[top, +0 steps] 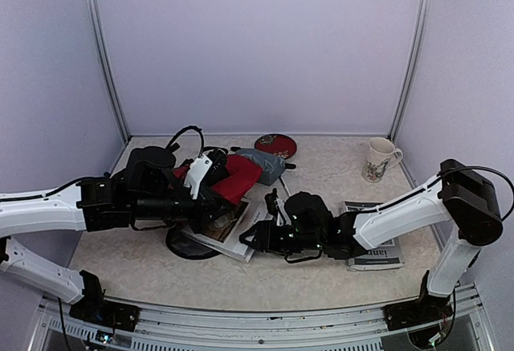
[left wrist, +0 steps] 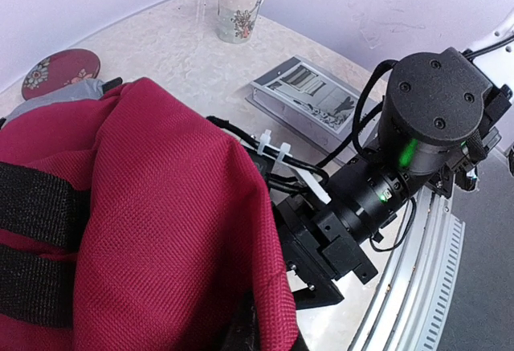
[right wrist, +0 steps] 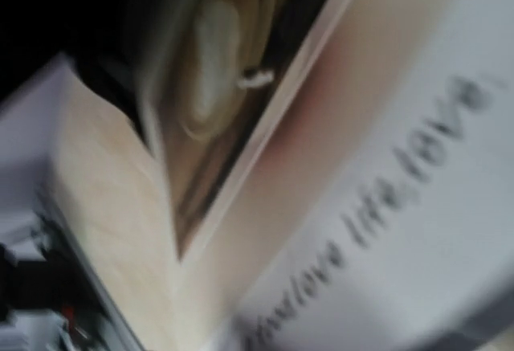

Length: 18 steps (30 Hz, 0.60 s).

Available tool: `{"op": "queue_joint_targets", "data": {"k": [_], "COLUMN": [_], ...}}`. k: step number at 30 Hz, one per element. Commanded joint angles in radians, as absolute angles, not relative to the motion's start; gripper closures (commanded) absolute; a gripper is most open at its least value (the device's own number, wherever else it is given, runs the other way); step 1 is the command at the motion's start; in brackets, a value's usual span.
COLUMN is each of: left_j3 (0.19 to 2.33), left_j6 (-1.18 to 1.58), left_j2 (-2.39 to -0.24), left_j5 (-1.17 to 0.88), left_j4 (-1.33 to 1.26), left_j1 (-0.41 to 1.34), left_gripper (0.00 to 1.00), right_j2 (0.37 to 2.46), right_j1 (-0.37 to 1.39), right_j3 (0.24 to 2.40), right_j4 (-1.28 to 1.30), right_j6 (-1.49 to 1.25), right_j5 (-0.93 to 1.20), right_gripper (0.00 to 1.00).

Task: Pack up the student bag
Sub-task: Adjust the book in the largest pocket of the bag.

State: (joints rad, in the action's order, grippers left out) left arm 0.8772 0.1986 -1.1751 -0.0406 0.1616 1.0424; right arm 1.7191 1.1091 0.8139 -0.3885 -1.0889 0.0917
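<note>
The student bag is a dark red fabric backpack held up off the table at centre. It fills the left of the left wrist view, with black straps. My left gripper is shut on its fabric, and the cloth hides the fingers. A white book lies tilted with its far end under the bag's edge. My right gripper is part open at the book's near edge. The right wrist view shows only the blurred cover with lettering, very close, and no fingers.
A second book lies under the right forearm, also seen in the left wrist view. A flowered mug stands at the back right. A round red pouch and a grey zip pouch lie behind the bag.
</note>
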Motion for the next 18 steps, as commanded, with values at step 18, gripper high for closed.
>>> {"op": "queue_joint_targets", "data": {"k": [18], "left_j3": [0.799], "left_j6": [0.235], "left_j2": [-1.159], "left_j5": [0.010], "left_j4": [0.169], "left_j1": [0.989], "left_gripper": [1.00], "right_j2": [1.690], "right_j1": [1.037], "right_j3": [0.630], "right_j4": [-0.369], "right_j6": [-1.386], "right_j5": [0.092], "right_gripper": [0.16]}}
